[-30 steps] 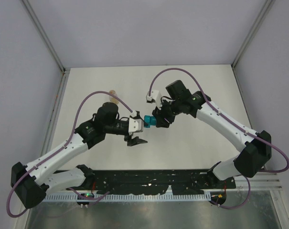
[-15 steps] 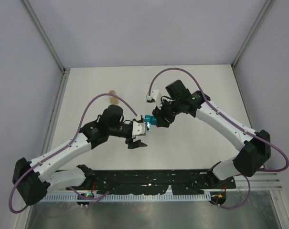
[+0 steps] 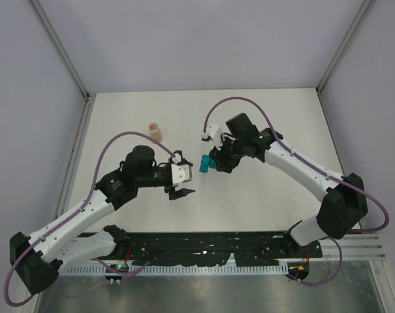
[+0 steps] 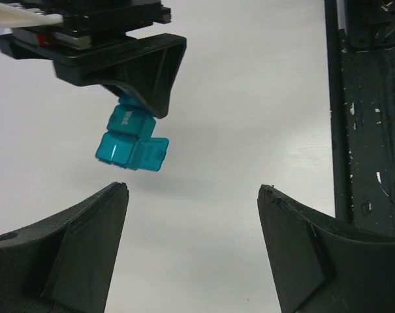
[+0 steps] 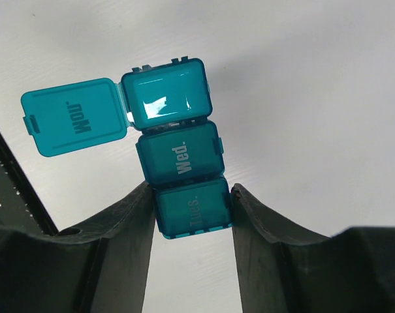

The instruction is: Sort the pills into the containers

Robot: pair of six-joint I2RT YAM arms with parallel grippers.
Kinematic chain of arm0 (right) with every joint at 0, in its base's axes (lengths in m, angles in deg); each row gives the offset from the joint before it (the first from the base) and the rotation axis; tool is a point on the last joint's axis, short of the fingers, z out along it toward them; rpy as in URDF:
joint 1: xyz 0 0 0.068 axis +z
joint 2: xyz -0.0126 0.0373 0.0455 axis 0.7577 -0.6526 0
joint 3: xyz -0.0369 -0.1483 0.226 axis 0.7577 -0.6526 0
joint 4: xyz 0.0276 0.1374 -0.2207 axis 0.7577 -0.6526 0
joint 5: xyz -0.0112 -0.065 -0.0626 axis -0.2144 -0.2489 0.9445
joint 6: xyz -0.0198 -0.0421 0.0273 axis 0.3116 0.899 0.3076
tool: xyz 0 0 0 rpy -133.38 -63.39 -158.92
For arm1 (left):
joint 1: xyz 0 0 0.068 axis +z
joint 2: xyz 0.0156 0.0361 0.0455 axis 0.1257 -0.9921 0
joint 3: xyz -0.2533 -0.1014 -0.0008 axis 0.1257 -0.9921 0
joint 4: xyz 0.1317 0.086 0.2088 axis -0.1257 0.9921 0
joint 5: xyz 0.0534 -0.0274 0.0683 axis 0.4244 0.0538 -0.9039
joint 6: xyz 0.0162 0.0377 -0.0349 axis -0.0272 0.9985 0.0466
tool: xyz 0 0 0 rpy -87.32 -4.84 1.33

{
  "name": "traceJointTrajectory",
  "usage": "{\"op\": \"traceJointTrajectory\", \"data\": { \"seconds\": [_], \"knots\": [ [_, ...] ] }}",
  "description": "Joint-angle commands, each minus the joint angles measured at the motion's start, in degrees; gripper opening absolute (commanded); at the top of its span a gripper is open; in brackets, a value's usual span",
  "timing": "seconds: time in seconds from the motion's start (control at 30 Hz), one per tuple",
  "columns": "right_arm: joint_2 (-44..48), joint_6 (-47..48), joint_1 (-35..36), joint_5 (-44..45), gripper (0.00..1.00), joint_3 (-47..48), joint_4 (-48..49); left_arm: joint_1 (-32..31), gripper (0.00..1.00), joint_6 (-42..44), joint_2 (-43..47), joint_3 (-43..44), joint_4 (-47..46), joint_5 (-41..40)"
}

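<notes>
The matte white flat table (image 3: 269,114) fills the enclosure floor, its surface plain and unmarked. A small clear tan-tinted cylindrical vial (image 3: 155,132) stands on it at about 10 o'clock from the table's centre, well in from the left edge and apart from everything else. Along the 6 o'clock edge lies a long black perforated metal mounting plate (image 3: 204,246), flecked with white chips in the left wrist view.
</notes>
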Motion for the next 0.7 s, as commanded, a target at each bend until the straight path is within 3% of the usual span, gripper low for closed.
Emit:
{"op": "traceJointTrajectory", "data": {
  "seconds": [0.0, 0.13, 0.4, 0.67],
  "knots": [
    [-3.3, 0.67, -0.35, 3.88, 0.14, -3.4, 8.26, 2.98, 0.84, -1.59, 2.25, -2.02, -2.03, -4.44],
    [-6.46, 0.15, -0.44, 7.13, 0.16, -6.92, 14.94, 7.11, 0.84, -4.84, 3.39, -3.61, -3.7, -8.04],
    [-12.97, -9.86, -1.23, 10.56, 0.18, -8.06, 23.91, 19.41, 0.84, -14.85, 4.18, -6.16, -11.07, -14.72],
    [-19.39, -18.13, -1.4, 18.03, 0.21, -6.05, 28.22, 23.29, 0.86, -19.7, 3.84, -7.91, -16.44, -25.8]
  ]
}}
